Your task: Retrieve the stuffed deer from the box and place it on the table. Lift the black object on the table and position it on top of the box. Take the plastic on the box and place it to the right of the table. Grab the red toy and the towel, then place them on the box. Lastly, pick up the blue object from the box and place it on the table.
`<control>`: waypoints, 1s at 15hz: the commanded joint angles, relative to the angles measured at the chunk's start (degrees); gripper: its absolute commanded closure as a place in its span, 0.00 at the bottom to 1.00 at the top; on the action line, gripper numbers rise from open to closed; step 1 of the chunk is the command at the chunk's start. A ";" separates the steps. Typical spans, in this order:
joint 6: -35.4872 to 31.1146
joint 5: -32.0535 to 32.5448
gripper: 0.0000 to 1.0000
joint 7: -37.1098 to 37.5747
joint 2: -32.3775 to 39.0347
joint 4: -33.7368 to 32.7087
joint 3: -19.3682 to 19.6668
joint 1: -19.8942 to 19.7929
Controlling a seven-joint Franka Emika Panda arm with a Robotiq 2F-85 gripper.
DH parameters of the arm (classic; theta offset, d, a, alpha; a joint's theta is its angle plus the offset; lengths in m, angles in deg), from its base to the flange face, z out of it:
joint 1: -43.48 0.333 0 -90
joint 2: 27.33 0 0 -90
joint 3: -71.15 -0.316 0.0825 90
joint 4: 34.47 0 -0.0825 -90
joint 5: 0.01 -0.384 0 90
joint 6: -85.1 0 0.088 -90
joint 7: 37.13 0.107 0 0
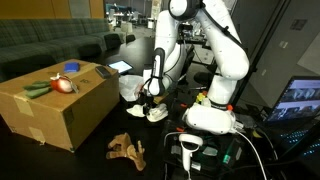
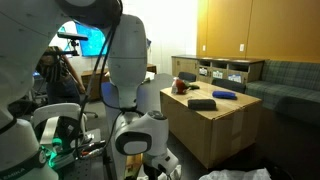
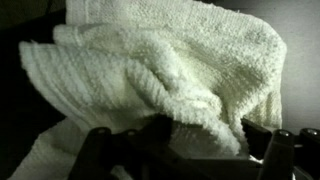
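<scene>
Over the dark table: the arm's gripper (image 1: 148,101) hangs low beside the robot's white base (image 1: 210,118).
Towel: a white, nubby towel (image 3: 170,60) fills the wrist view in heaped folds, directly under the tool.
Tool: the dark fingers (image 3: 95,150) stand apart on either side of a ridge of towel; whether they have pinched the cloth cannot be told.
Box: the brown cardboard box (image 1: 60,115) stands on the table (image 1: 95,165), well apart from the gripper, and shows in both exterior views.
Red toy: the round red toy (image 1: 64,85) rests on top of the box.
Black object: the elongated black object (image 1: 37,90) lies on the box top, well apart from the red toy.
Blue object: the small blue object (image 1: 72,67) lies on the box top near its far edge in an exterior view.
Stuffed deer: the tan stuffed deer (image 1: 127,150) sprawls on the table near the box's corner, not touching it.
Scanner: a white scanner stands near the base.
</scene>
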 commanded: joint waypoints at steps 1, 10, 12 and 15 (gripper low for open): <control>1.70 -1.78 0.69 -2.54 0.08 -1.51 0.02 1.54; 9.75 -1.73 0.89 -1.09 -8.95 2.64 1.55 7.80; 13.69 -1.18 0.88 1.20 -13.94 4.93 3.73 12.15; 22.62 1.47 0.89 7.98 -22.98 7.22 8.50 19.80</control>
